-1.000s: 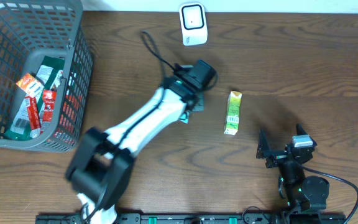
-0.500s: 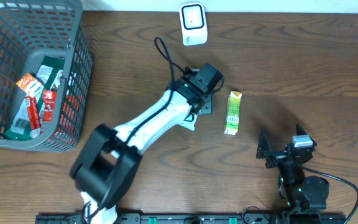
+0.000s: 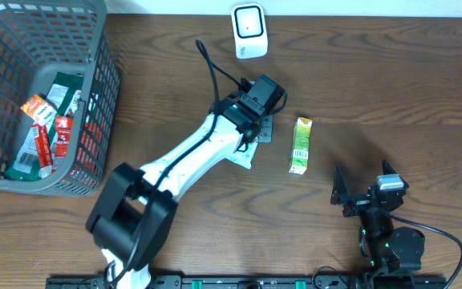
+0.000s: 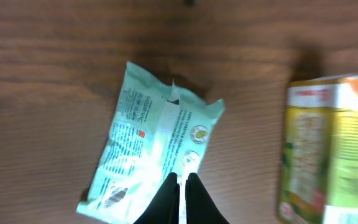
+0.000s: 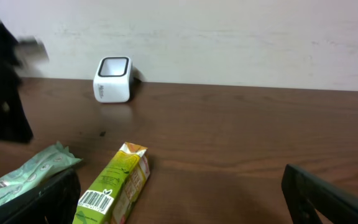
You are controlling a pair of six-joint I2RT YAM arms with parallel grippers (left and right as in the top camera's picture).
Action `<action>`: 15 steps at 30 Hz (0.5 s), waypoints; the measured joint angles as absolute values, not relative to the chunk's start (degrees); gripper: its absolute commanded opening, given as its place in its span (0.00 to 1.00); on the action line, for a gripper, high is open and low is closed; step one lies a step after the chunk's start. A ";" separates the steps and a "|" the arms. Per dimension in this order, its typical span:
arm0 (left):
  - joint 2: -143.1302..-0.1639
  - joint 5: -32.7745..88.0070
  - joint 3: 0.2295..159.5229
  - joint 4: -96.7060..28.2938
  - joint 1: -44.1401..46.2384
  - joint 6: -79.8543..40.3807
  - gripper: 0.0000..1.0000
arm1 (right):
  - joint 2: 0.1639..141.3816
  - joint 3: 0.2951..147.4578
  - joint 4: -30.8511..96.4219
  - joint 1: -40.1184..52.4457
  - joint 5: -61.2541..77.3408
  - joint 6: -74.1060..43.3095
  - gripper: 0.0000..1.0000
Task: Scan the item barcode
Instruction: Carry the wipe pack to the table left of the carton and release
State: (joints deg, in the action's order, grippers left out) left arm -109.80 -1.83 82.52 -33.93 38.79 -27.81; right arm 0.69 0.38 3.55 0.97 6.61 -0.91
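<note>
A grey plastic mesh basket [image 3: 107,88] on the wooden tabletop [image 3: 391,80] is seen holding red and green snack packets [image 3: 46,120]. The left hand [image 4: 182,178] is pressed together over a mint-green plastic packet [image 4: 145,155], which lies beside a green-yellow carton [image 3: 300,145]. The right hand [image 3: 364,191] is held wide apart.

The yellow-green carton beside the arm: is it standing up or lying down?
Lying down. From overhead the carton shows its whole long side, and the right wrist view has it flat on the table.
</note>
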 measured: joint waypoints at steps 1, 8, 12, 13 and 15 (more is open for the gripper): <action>-110.89 -1.80 82.46 -33.87 38.79 -27.68 0.07 | 0.69 0.38 3.55 0.97 6.61 -0.91 0.99; -116.33 -1.34 82.00 -33.78 38.79 -27.05 0.12 | 0.69 0.38 3.55 0.97 6.59 -0.89 0.99; -116.73 -1.10 82.00 -33.54 38.79 -26.96 0.14 | 0.69 0.38 3.55 0.97 6.61 -0.91 0.99; -116.73 -0.91 82.00 -33.26 38.79 -26.96 0.14 | 0.69 0.38 3.55 0.97 6.61 -0.91 0.99; -116.73 -0.34 82.00 -33.12 38.79 -26.96 0.14 | 0.69 0.38 3.55 0.97 6.61 -0.91 0.99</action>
